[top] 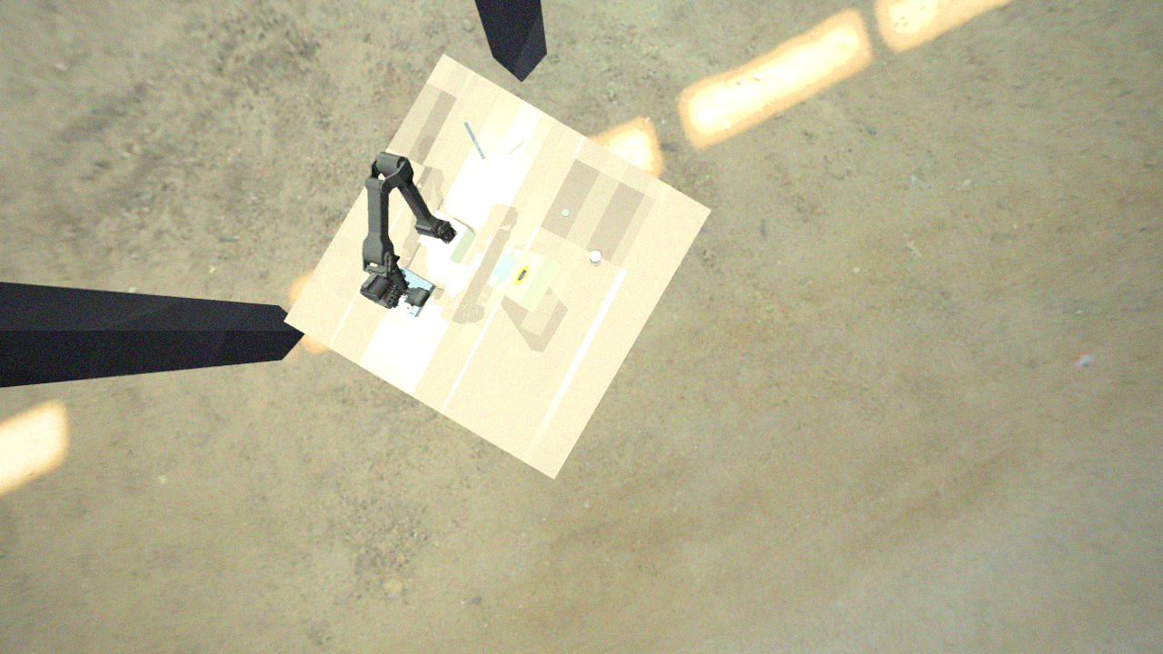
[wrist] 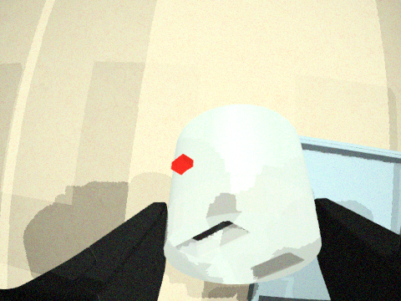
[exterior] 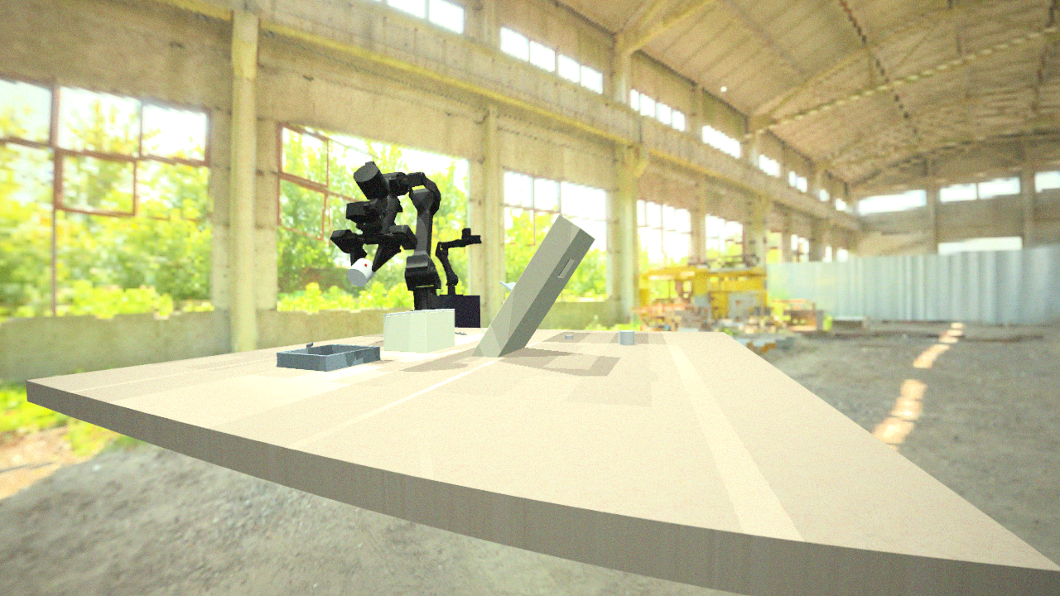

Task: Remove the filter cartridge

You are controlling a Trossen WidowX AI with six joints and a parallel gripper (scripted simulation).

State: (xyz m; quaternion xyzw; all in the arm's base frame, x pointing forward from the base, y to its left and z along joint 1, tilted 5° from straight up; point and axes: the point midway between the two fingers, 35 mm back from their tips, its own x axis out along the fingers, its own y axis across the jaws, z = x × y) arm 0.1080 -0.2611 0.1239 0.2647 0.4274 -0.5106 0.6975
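Observation:
The white round cartridge (exterior: 360,273) (wrist: 240,167) has two slots on its face and a red mark on its side. My gripper (exterior: 363,267) (wrist: 241,214) is shut on it, one finger on each side, with the slotted face towards the wrist camera. It hangs well above the table, out of the panel. The light blue tray (top: 420,281) (exterior: 300,362) (wrist: 355,180) lies below; the arm partly hides it in the top view, and in the wrist view it shows right of and behind the cartridge. The tilted pale service panel (top: 542,280) (exterior: 527,304) has a yellow ring around a dark opening.
A pale box (top: 462,244) (exterior: 418,331) stands between tray and panel, at the arm's base. A small white cylinder (top: 595,256) (exterior: 626,338) and a smaller disc (top: 565,213) (exterior: 569,337) stand beyond the panel. A thin blue rod (top: 473,140) lies near the table's far corner.

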